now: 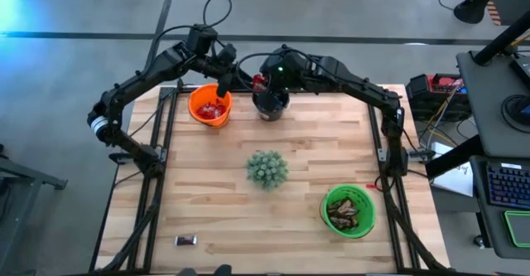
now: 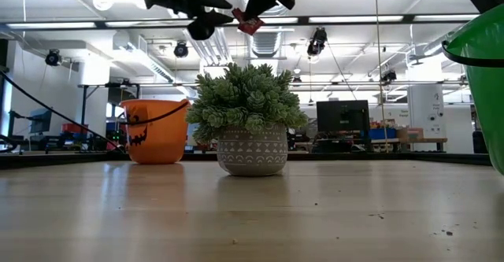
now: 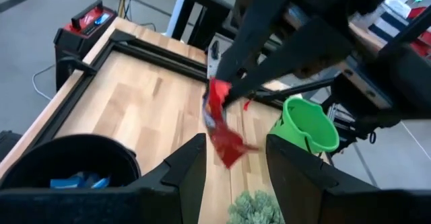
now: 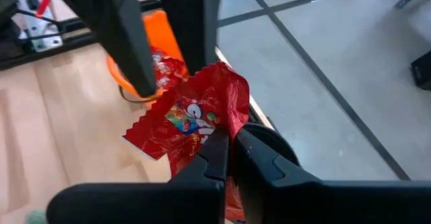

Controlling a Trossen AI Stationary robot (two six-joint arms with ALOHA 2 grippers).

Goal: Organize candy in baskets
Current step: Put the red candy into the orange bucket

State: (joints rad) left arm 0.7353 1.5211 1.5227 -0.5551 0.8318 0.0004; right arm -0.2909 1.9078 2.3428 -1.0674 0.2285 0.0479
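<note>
We see a pale, smooth wooden table (image 1: 224, 201) with a matt finish. The red candy (image 4: 195, 116) wears crinkled glossy foil, and the orange basket (image 2: 155, 132) and green basket (image 3: 311, 124) look like smooth, shiny plastic.

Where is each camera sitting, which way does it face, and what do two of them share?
High view: overhead, straight down; both arms meet above the black bucket.
Low view: tabletop level, facing the plant; tools overhead.
Left wrist view: past the open left tool toward the green bucket.
Right wrist view: past the shut right tool toward the orange bucket.
Shared: both wrist views show the red candy the right tool pinches.
</note>
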